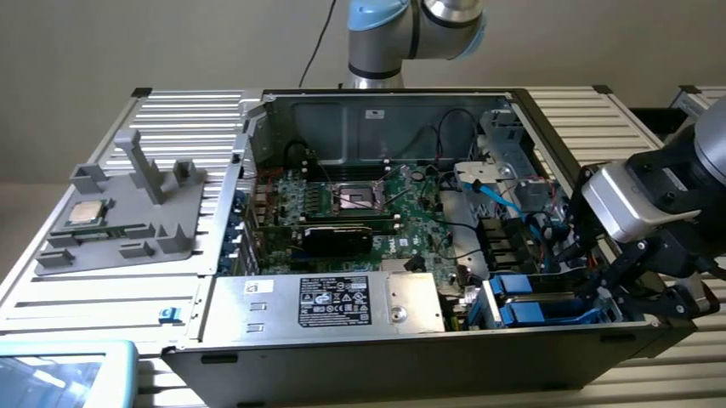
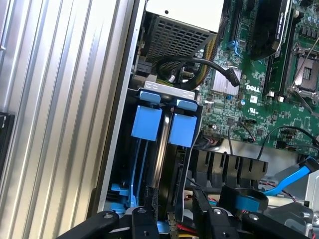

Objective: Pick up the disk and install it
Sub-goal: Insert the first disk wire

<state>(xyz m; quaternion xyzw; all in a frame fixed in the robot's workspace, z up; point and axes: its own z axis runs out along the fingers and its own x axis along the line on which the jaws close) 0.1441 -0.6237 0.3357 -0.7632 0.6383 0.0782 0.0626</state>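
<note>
"Pincer [image 1: 642, 299] hangs low over the corner of the computer case [image 1: 397, 364] at the exterior view's right, right at the drive bay [image 2: 169, 88]," said the first technician. "Clamped or let go, the pictures don't settle."

"And the disk [image 2: 159, 167]?" asked the second.

"On edge inside that bay, between blue carrier rails, its near end at the pincer. The pick-up looks done. This reads as the installing step, with the disk in its slot or nearly so."

"What would a further move demand?"

"A straight line along the rails," the first judged, "with the disk kept square so the carrier doesn't bind, and no snagging of the black cables [image 2: 199, 64] looped just beyond the bay."

"What is unclear?"

"How deep the disk sits: the bay's floor and the connector end are hidden. Two blue tabs [image 2: 182, 130] stand side by side, and whether they belong to one carrier or two is hard to say. The pincer is cut off at the picture's edge in the wrist view. In the exterior view the case wall hides the bay's base. The power supply [image 1: 340, 302] lies just beside the bay, and the tabletop [image 1: 114, 306] carries the case."
</note>
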